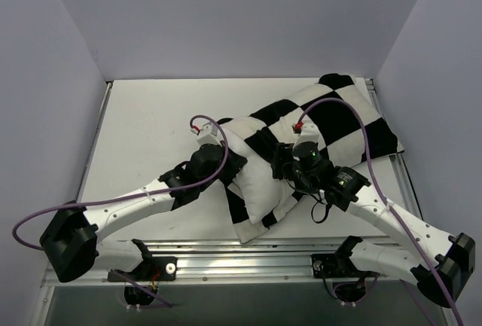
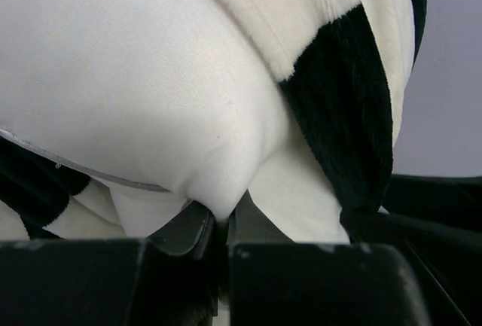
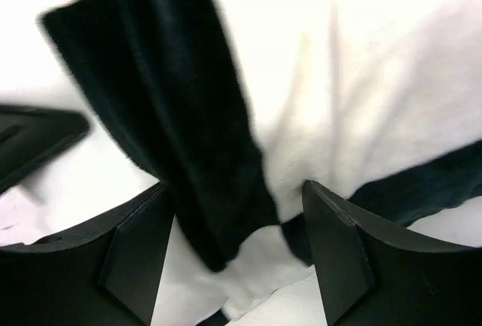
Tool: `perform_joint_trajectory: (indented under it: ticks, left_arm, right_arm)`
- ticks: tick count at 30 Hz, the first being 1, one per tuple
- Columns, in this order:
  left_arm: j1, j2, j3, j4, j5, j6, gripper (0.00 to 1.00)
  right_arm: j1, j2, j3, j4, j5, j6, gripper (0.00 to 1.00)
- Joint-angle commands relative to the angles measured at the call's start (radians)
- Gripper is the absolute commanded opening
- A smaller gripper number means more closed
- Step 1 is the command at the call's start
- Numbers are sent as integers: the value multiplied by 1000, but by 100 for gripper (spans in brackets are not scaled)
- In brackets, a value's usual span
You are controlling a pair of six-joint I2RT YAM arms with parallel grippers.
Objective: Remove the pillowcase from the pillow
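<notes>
The plain white pillow (image 1: 256,179) sticks out of the black-and-white checked pillowcase (image 1: 339,115), which lies bunched toward the back right of the table. My left gripper (image 1: 230,162) is shut on a pinch of the pillow's white fabric; in the left wrist view its jaws (image 2: 222,217) squeeze a fold of the pillow (image 2: 135,77), with the pillowcase (image 2: 339,115) to the right. My right gripper (image 1: 285,166) is open at the pillowcase's opening. In the right wrist view its fingers (image 3: 139,254) stand wide apart round a hanging fold of the pillowcase (image 3: 196,130).
The white table (image 1: 151,123) is walled at the back and both sides. An aluminium rail (image 1: 248,254) runs along the front edge just below the pillow's near corner. The pillowcase's far corner overhangs the table's right edge (image 1: 392,149).
</notes>
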Motion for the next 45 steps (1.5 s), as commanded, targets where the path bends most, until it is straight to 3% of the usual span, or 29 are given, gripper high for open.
perform_joint_trajectory:
  ticks: [1,5,7,11,14,19,25,28,31,35,38,45]
  left_arm:
    - [7,-113,29,-56,-32,56,2]
    - [17,-170,49,-131,-22,76,2]
    - [21,-202,54,-147,-19,88,2]
    - [82,-276,69,-254,37,104,2]
    - [190,-375,93,-381,115,116,2]
    - [326,-548,195,-628,146,211,2]
    - [374,-703,284,-901,112,279,2]
    - [374,-759,230,-937,135,239,2]
    - [374,-790,149,-824,237,185,2]
    - [374,-735,81,-568,350,92,2]
    - [371,-630,147,-477,360,116,2]
    - [360,-385,394,-330,238,177,2]
  right_arm:
    - [-4,36,21,-38,110,-27,63]
    - [-15,89,-13,20,111,-27,62]
    - [-24,123,-32,49,113,-27,57]
    - [-129,152,-51,63,123,-21,18]
    - [-255,157,-51,56,142,-21,0]
    - [-465,207,-5,47,110,0,0]
    - [-678,238,32,68,16,45,0]
    - [-676,229,24,127,-71,36,0]
    - [-621,200,-6,201,-277,10,16]
    - [-440,114,-22,200,-329,-30,46]
    - [-381,-11,-42,163,-363,-41,59]
    - [-360,-222,-48,16,-450,-42,67]
